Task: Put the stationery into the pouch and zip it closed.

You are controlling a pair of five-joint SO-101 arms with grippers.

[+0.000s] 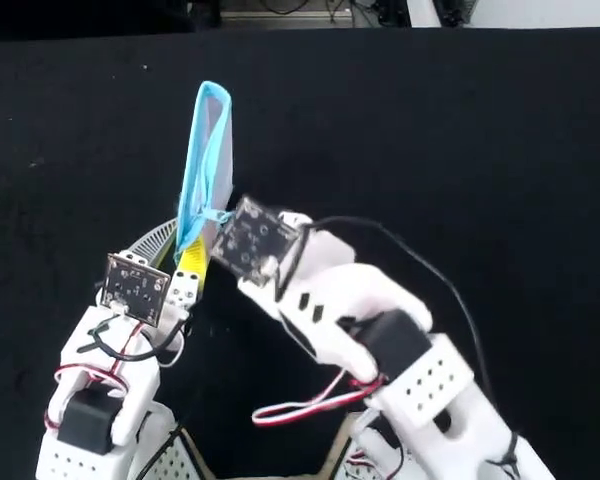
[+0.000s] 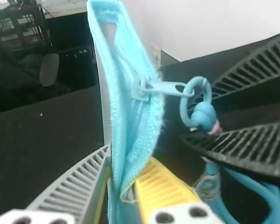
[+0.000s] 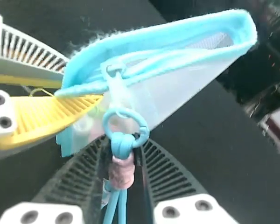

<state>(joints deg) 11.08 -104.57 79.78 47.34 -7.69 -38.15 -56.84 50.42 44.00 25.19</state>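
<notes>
Aloft, left gripper [image 2: 126, 161] clamps pouch [image 1: 208, 150]; right gripper [image 3: 123, 151] pinches zipper cord [image 3: 115, 205].

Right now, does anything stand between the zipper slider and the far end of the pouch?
Nothing visible does. The track from the slider to the far end of the pouch lies bare; the left gripper clamps behind it.
</notes>
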